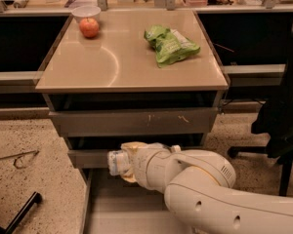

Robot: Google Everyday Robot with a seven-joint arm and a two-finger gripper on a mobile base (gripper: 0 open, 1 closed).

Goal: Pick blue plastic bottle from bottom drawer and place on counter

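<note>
The blue plastic bottle (115,163) is a small pale bottle with a whitish-blue label, lying sideways in my gripper (125,163). The gripper is shut on the bottle, with yellowish fingers (132,150) wrapped round it. It holds the bottle above the open bottom drawer (118,209), level with the drawer front above. My thick white arm (205,189) comes in from the lower right and hides much of the drawer floor. The beige counter (122,65) is the cabinet's top, well above the gripper.
On the counter lie a green snack bag (170,44), a red apple (89,27) and a white bowl (86,11) behind it. The scratched grey drawer front (136,122) is shut. A black chair (283,116) stands at the right. A black bar (21,213) lies on the floor.
</note>
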